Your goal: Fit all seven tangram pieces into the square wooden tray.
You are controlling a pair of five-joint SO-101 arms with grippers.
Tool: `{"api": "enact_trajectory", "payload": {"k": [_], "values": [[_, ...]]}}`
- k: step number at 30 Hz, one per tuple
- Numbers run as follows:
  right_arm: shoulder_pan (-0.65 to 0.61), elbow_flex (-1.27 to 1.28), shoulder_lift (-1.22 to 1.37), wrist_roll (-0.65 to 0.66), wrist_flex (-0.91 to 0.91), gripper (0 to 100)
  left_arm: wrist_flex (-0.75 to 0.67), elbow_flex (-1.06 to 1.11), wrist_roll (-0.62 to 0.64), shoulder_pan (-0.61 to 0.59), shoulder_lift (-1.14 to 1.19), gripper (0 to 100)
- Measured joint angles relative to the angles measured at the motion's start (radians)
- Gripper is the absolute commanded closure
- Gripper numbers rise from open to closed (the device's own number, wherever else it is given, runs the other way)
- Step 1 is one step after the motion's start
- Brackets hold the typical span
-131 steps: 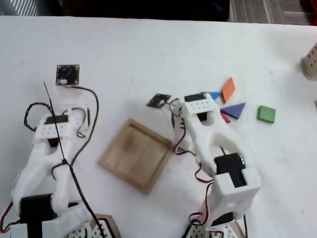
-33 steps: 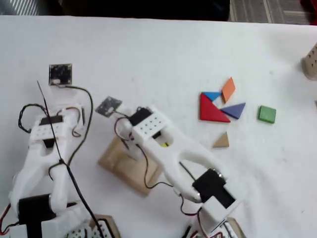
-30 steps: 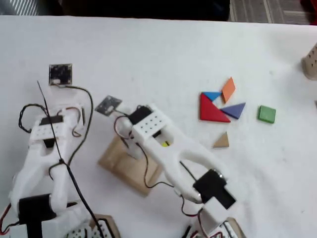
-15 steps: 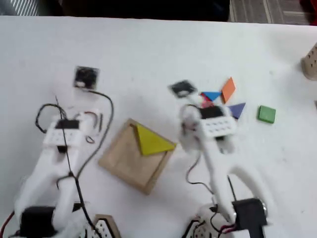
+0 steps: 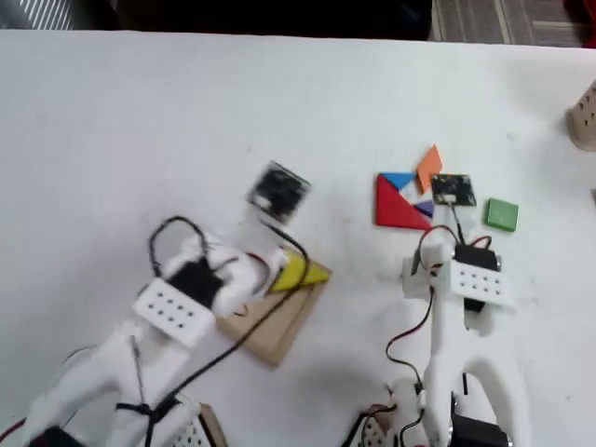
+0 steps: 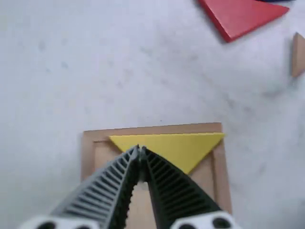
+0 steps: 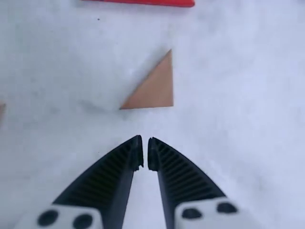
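Two arms sit at a white desk [image 5: 186,112]. On the left side, the left gripper [image 6: 141,151] has its fingers pressed shut with nothing between them; the tips are over the near edge of the yellow triangle [image 6: 176,145], whether touching it cannot be told. The yellow triangle lies inside the square wooden tray [image 6: 152,129], long edge flat along the far rim, one tip reaching the tray's corner. From the high view the tray [image 5: 279,326] is turned diamond-wise and partly covered by the left arm [image 5: 177,307], with the yellow triangle [image 5: 300,272] at its upper corner. To the right of the tray, well apart from it, the loose pieces lie clustered on the desk: red triangle [image 5: 396,205], blue triangle [image 5: 402,180] touching its top, orange piece [image 5: 429,168] just beside the blue one, purple piece [image 5: 424,209] partly hidden under the right arm's camera board. The right arm [image 5: 466,279] stands below that cluster. The right gripper [image 7: 144,152] has its fingers closed to a hairline gap, gripping nothing, above bare desk just short of the tan triangle [image 7: 155,90], which lies flat. Green square [image 5: 502,214] sits alone, right of the cluster. Pegged wooden block [image 5: 584,116] at the far right edge.
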Motion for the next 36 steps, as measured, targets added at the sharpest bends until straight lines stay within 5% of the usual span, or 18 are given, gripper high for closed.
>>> {"api": "enact_trajectory", "payload": {"k": [6, 13, 36], "values": [[0.051, 0.014, -0.003, 0.000, -0.029, 97.4, -0.011, -0.064, 0.000, 0.135, 0.239, 98], [0.049, 0.014, -0.003, 0.000, -0.029, 97.4, -0.038, -0.164, 0.000, 0.112, 0.489, 98], [0.049, 0.020, -0.003, 0.005, -0.038, 97.4, 0.107, -0.186, 0.000, -0.014, 0.503, 98]]}}
